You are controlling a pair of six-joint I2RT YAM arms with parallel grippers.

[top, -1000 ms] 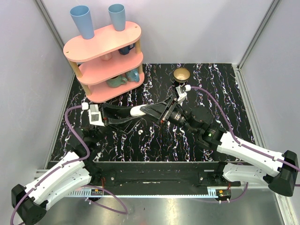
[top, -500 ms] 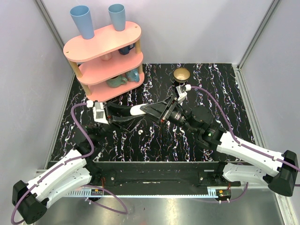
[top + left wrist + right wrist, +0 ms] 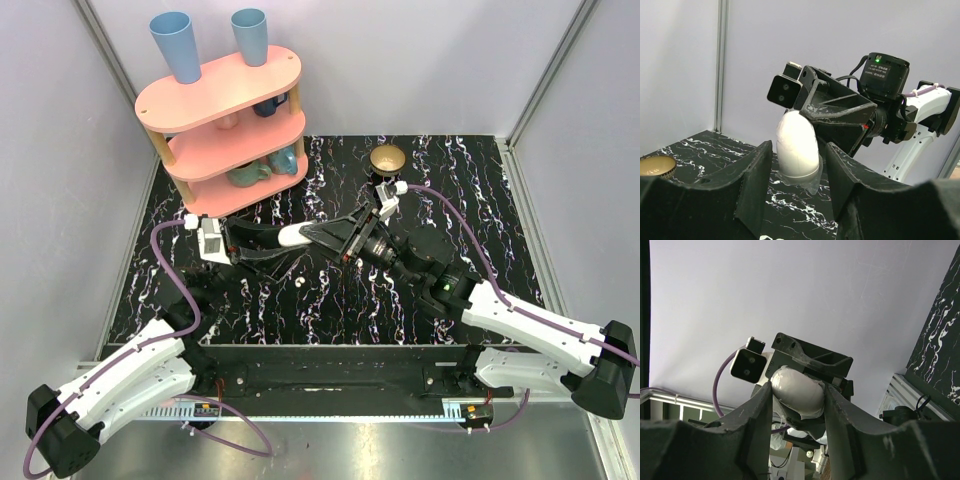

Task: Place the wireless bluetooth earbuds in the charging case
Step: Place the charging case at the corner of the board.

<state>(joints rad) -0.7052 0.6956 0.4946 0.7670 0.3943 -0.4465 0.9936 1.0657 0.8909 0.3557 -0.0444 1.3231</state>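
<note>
In the last second the left arm's wrist had slid a little to the right, pushing the left gripper (image 3: 797,151) in closer, and its purple cable had looped up higher. The right arm had hardly stirred. The case (image 3: 796,140) had not shifted: it hung clear of the table, right between the 2 sets of fingers.

Only the right ones were clenched on it. From the left wrist, the case stood upright between the left fingers, with the right gripper (image 3: 797,392) clamped on its far end. From the right wrist, the same white shell sat pinched between the right fingers, and the left ones were behind it.

My read was that the left arm had been moving in to take hold so the 2 could pull the halves apart. I saw no lid lifted, so the case looked shut to me.

The earbuds were in neither grip. 1 small white bit (image 3: 302,283) lay on the table (image 3: 480,210), below the joined fingers on the near side. It may have been an earbud, but it was too small to tell. So nothing had gone in.
</note>
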